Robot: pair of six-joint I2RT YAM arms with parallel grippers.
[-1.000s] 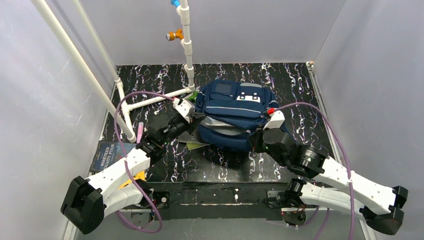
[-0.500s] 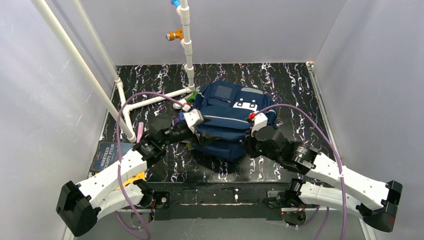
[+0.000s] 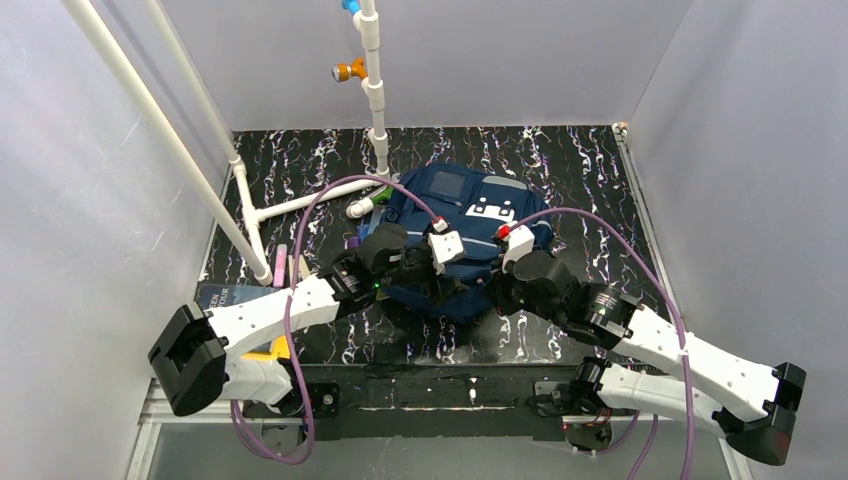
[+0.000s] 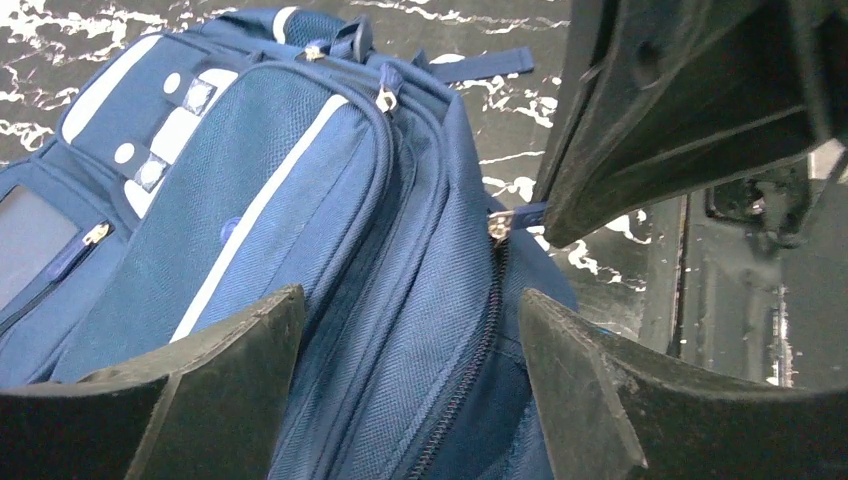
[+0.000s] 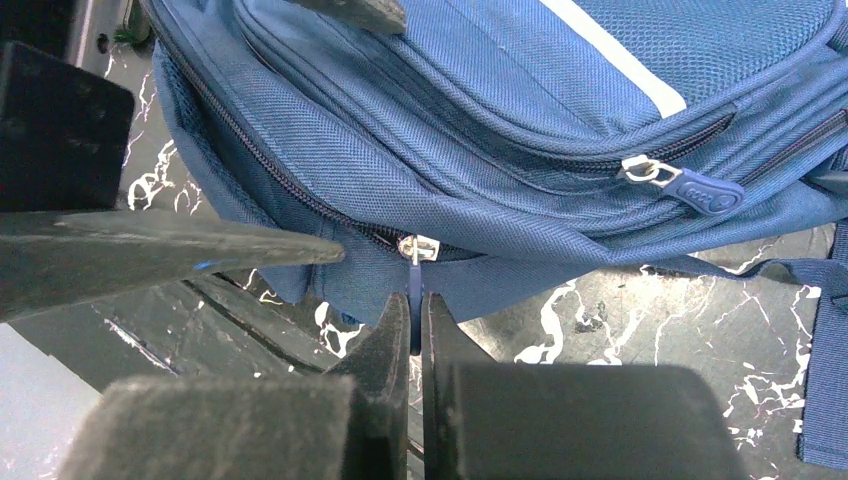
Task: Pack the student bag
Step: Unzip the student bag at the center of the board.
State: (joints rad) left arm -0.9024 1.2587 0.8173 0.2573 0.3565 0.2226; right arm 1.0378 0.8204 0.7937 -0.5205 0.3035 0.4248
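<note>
As it lies front panel up at the middle of the table, the student bag (image 3: 462, 222), a large navy blue fabric backpack with grey-white trim, has its clear pocket window toward the far wall and its top end toward the arm bases. We note the front pocket zips drawn closed in the right wrist view.

Right gripper (image 5: 413, 305): jaws closed to a sliver, pinching the small blue zip pull (image 5: 413, 278) that hangs from a silver slider on the bag's top seam. The pull runs straight down from slider to fingertips.

Left gripper (image 4: 410, 300): jaws spread wide, holding nothing. It sits over the bag's near left side, with blue fabric and a zip line showing between the two dark pads. We cannot tell whether the pads touch the fabric. The right gripper's fingers appear just beyond it, at the same seam.

Surroundings:
- black tabletop with white veining (image 3: 590, 170) under the bag
- white plastic pipe frame (image 3: 300, 200), its foot touching or just beside the bag's far left corner
- dark blue book (image 3: 214, 297) at the left table edge, well apart from the bag
- slim pink object (image 3: 281, 262) near the pipe foot, too small to identify
</note>
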